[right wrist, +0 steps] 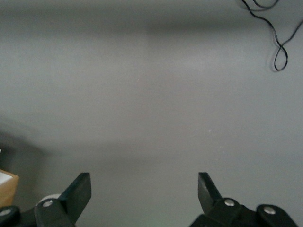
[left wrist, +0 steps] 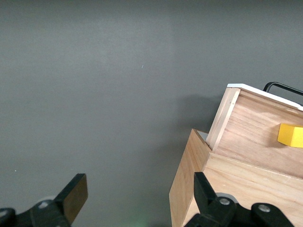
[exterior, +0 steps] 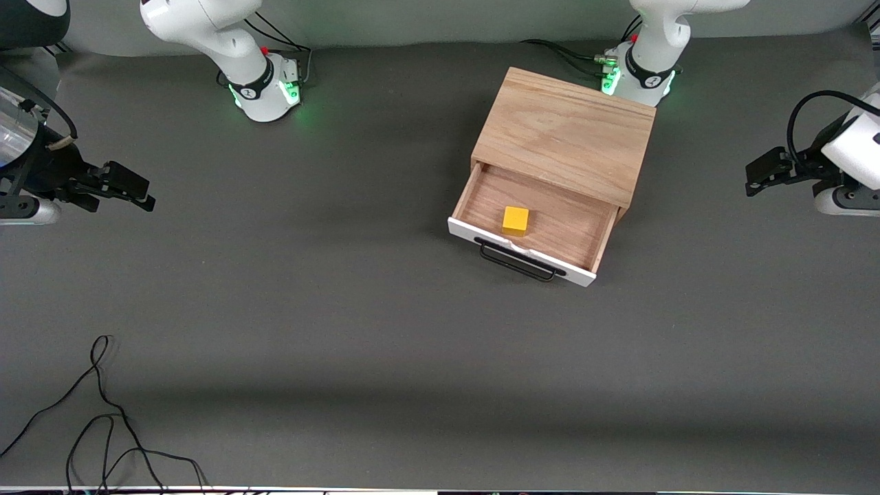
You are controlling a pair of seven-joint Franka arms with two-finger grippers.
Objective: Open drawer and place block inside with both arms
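The drawer (exterior: 543, 227) stands pulled open from the cabinet (exterior: 565, 134); the yellow block (exterior: 515, 221) rests inside, well apart from both grippers.

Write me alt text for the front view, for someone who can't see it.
A yellow block sits inside the open drawer of a wooden cabinet on a grey table, toward the left arm's end. The right pincer and left pincer are both open and empty, waiting over the table's two ends. A loose black cable lies nearer the camera.

Bare table (exterior: 330, 289) lay wide toward the right arm's end, while the cabinet (exterior: 564, 130) with its pulled-out drawer (exterior: 529, 227) blocked the left arm's end and a loose cable (exterior: 103, 412) lay nearest the camera.
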